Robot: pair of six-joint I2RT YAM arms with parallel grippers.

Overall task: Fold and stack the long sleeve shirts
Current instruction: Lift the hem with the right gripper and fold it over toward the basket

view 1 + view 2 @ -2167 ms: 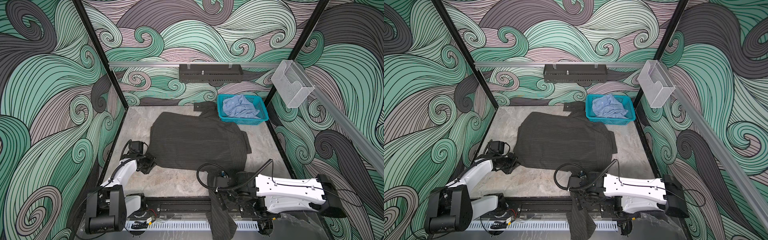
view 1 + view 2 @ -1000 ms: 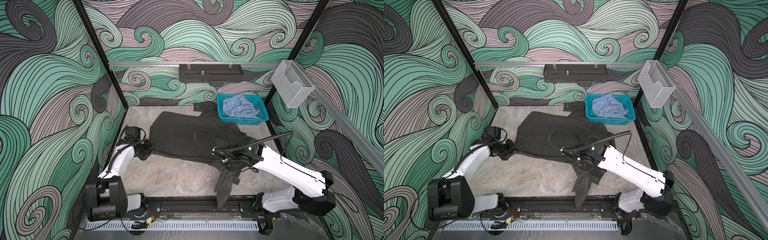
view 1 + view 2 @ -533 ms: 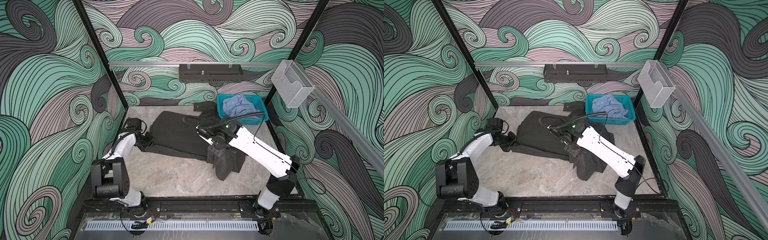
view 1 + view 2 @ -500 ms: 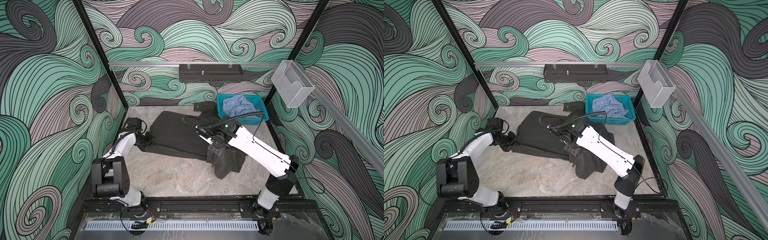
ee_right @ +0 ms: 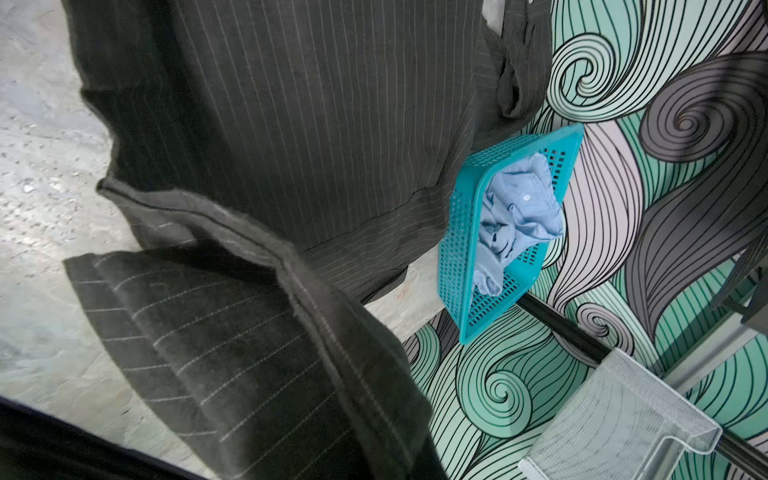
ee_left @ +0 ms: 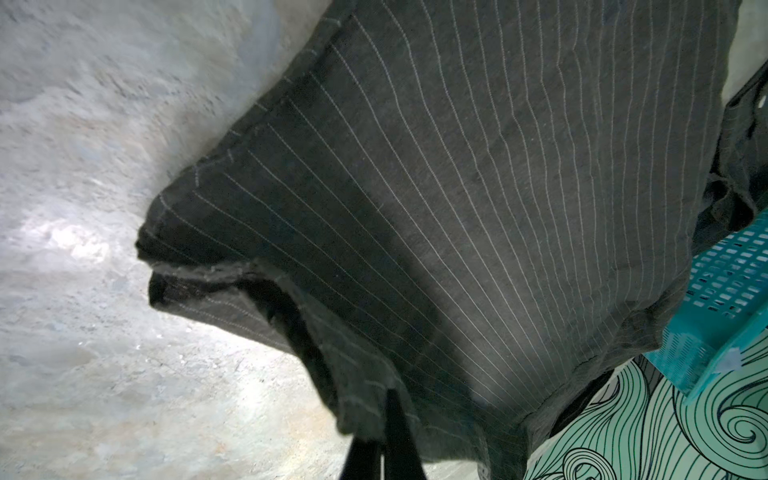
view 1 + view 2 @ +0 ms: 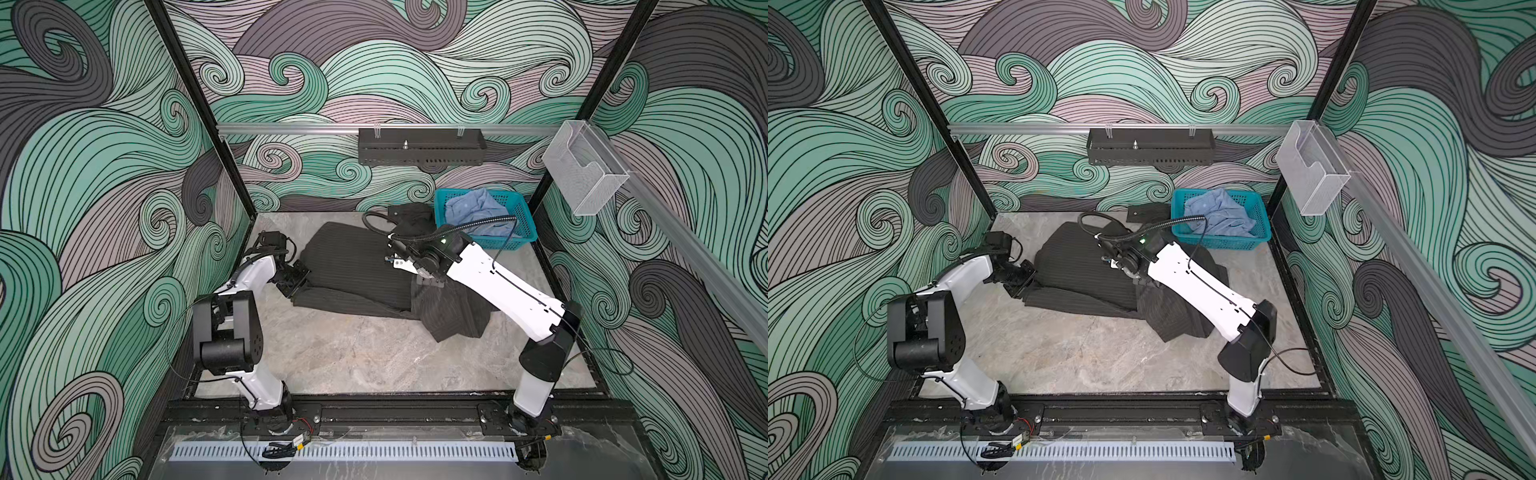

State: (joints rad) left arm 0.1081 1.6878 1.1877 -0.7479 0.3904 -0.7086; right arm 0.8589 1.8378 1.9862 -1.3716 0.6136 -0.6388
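From my station I see the charcoal pinstriped shirt [image 7: 353, 270] spread over the far half of the desk [image 7: 353, 357], one sleeve reaching toward the far edge beside the teal basket [image 7: 511, 244]. That basket sits in the far right corner with the light blue shirt [image 7: 478, 210] crumpled inside. My left pincer [image 7: 297, 277] is clamped tight on the shirt's hem near the desk's left edge, and my right pincer [image 7: 429, 281] is closed on a bunched fold at the shirt's right side, with cloth draping down from it.
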